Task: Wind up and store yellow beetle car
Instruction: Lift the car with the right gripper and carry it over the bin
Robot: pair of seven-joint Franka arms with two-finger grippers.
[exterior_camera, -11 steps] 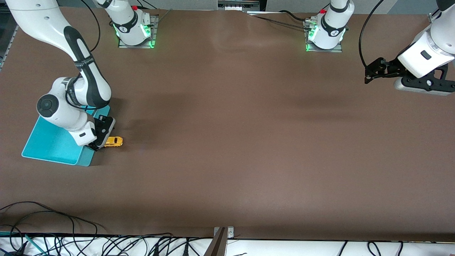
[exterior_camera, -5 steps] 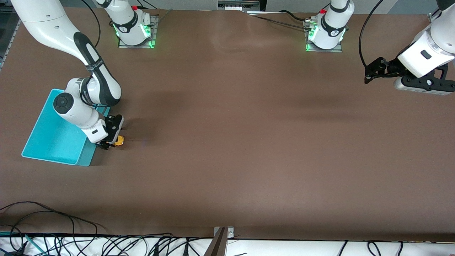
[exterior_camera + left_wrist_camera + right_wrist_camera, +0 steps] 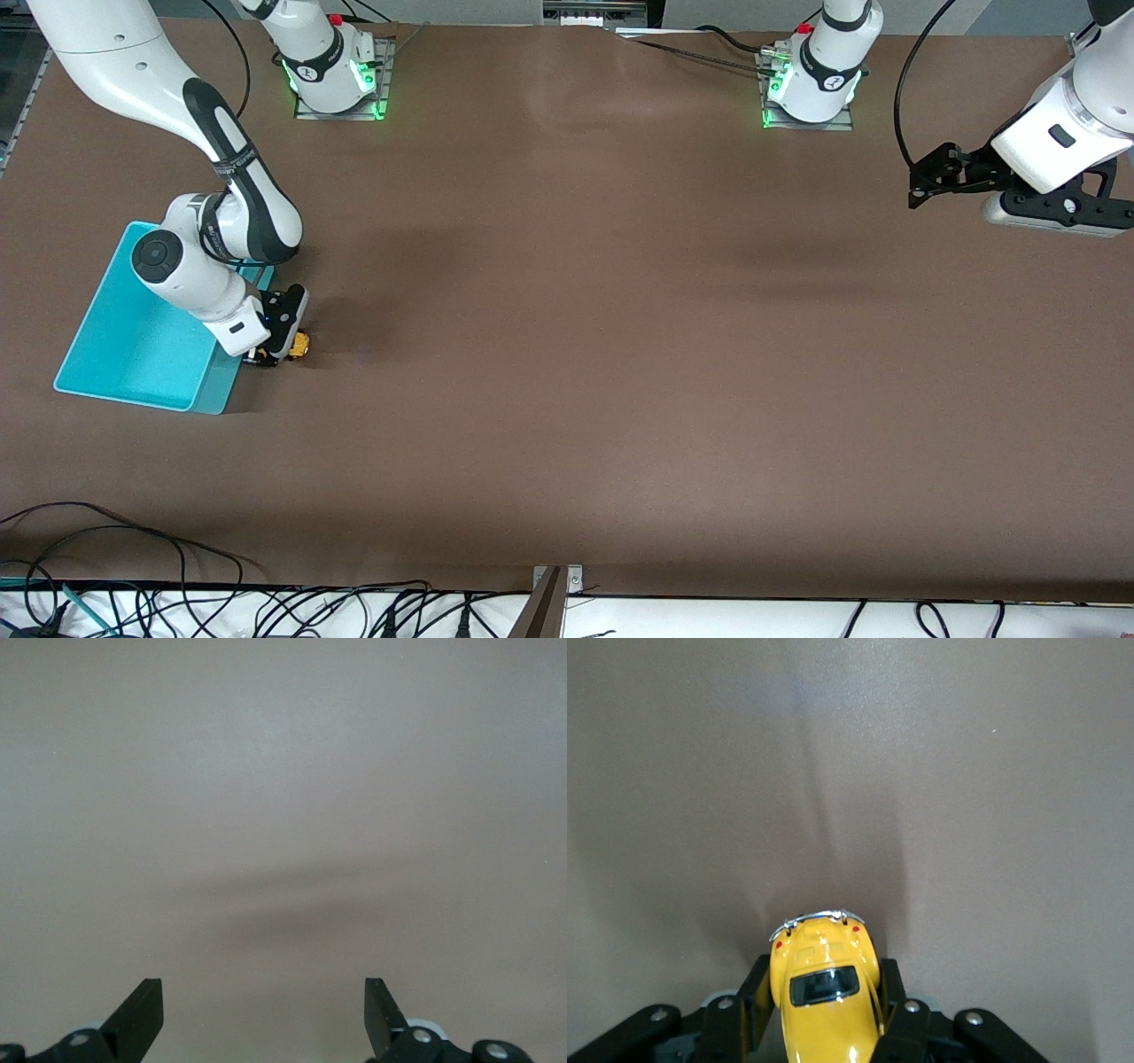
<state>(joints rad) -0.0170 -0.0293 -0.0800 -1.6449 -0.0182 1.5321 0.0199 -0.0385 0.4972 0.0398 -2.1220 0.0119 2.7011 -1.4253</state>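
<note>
Beside the turquoise bin, toward the right arm's end of the brown tabletop (image 3: 567, 372), sits the tiny rounded yellow beetle car (image 3: 826, 992) with dark windows, clamped between the black fingers of the right gripper (image 3: 282, 347), which is closed on its sides. That shallow rectangular turquoise plastic bin (image 3: 133, 346) lies just next to the car. At the other end, the left gripper (image 3: 264, 1014) waits above bare tabletop, fingers spread wide, holding nothing.
</note>
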